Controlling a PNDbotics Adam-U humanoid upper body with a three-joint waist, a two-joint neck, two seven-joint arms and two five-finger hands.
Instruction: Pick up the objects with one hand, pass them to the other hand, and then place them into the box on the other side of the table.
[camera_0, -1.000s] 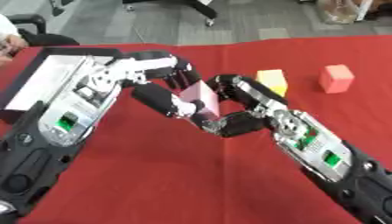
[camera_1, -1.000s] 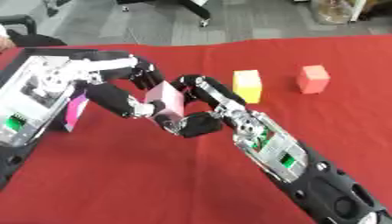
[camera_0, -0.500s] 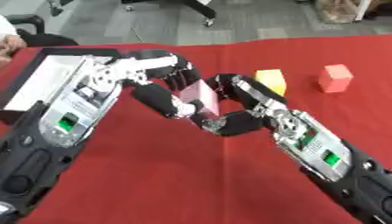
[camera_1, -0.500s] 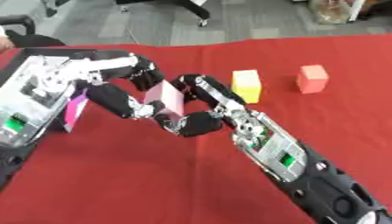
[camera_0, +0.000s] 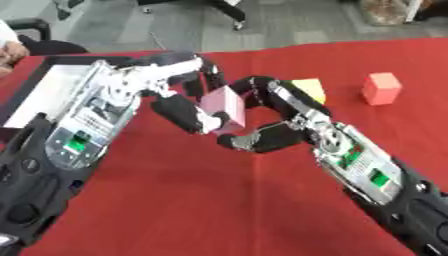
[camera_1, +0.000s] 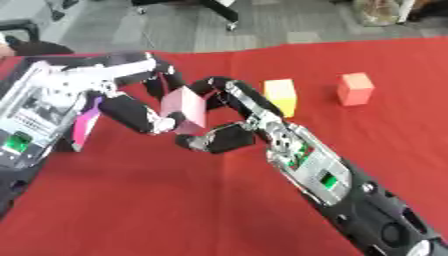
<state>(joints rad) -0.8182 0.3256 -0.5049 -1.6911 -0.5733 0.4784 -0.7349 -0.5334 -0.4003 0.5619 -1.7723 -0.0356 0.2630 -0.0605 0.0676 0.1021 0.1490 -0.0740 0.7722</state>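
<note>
Above the middle of the red worktop (camera_0: 175, 200), I am holding a pink block (camera_0: 225, 107) in my left hand, clear of the cloth. My left hand (camera_0: 179, 107) is curling its fingers round the block's left face, and my right hand (camera_0: 262, 117) is letting go of it from the right and beneath, so only the left is clamped on it. I judge this is the hand-over step. Next, the right hand needs to finish letting go while the left keeps its hold, then carries the block to the box (camera_0: 44, 92) at the left edge. A yellow block (camera_1: 280, 96) and an orange block (camera_1: 354, 88) are waiting further right.
</note>
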